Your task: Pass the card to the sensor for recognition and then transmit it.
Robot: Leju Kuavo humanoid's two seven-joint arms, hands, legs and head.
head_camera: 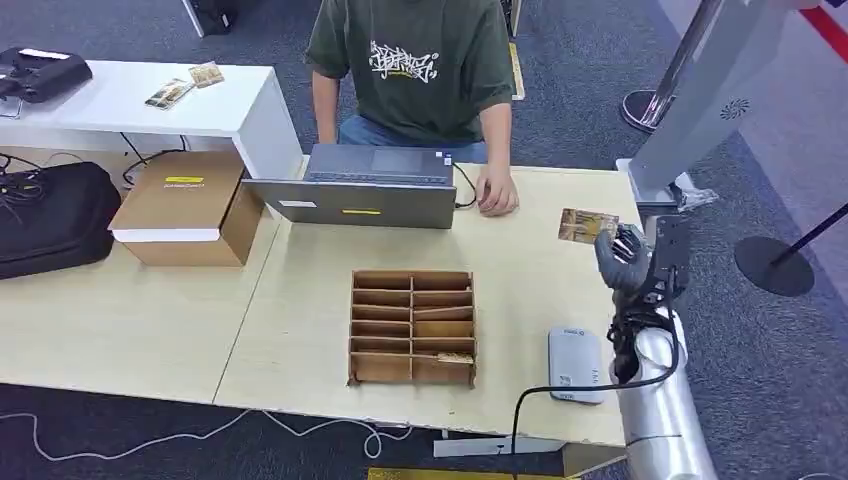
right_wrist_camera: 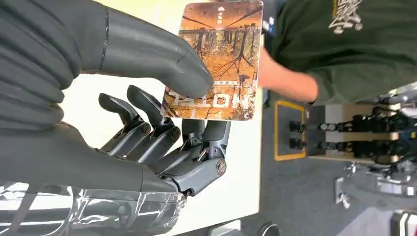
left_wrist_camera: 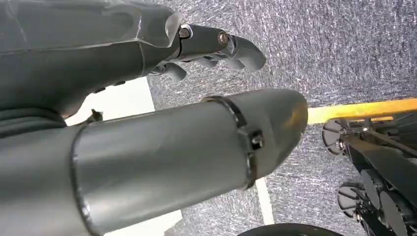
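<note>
Your right hand [right_wrist_camera: 147, 123] pinches the card [right_wrist_camera: 216, 59] between thumb and fingers, raised above the table's [head_camera: 520, 300] right side. The grey reader [head_camera: 575, 363] lies nearer you, apart from the card, so scanning and handover probably remain. Your left hand [left_wrist_camera: 216, 46] hangs empty, fingers open.

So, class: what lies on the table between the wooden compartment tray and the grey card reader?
Nothing: in the head view, bare tabletop separates the wooden compartment tray from the grey card reader.
</note>
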